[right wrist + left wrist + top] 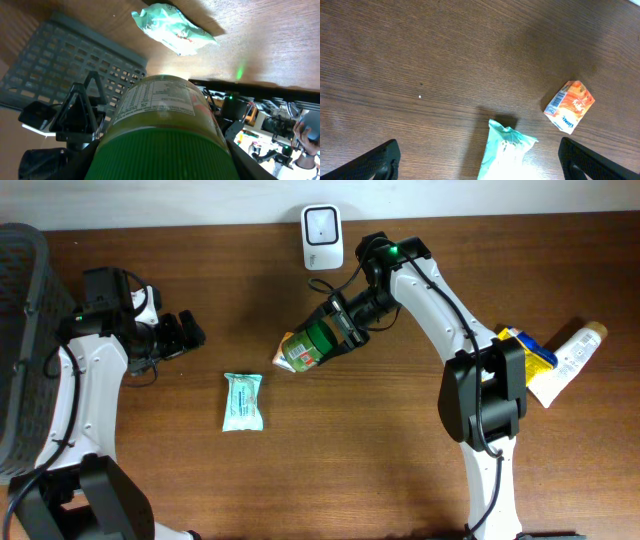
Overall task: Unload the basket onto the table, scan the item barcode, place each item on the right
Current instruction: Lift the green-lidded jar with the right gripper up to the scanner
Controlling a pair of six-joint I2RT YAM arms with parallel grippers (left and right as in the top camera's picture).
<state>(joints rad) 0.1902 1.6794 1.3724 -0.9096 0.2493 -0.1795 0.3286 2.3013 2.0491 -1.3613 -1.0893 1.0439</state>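
Note:
My right gripper (335,328) is shut on a jar with a green ribbed lid (314,343), held tilted in the air in front of the white scanner (322,238) at the table's far edge. In the right wrist view the jar (162,115) fills the space between the fingers (75,160), its printed label facing up; I can make out no barcode. An orange carton (285,352) lies on the table just under the jar. My left gripper (190,332) stands open at the left, with nothing between its fingers (375,162).
A teal wipes pack (243,401) lies on the table near the middle, just ahead of my left gripper (480,165). A dark mesh basket (20,330) stands at the left edge. A yellow pack (530,350) and a white tube (565,360) lie at the right.

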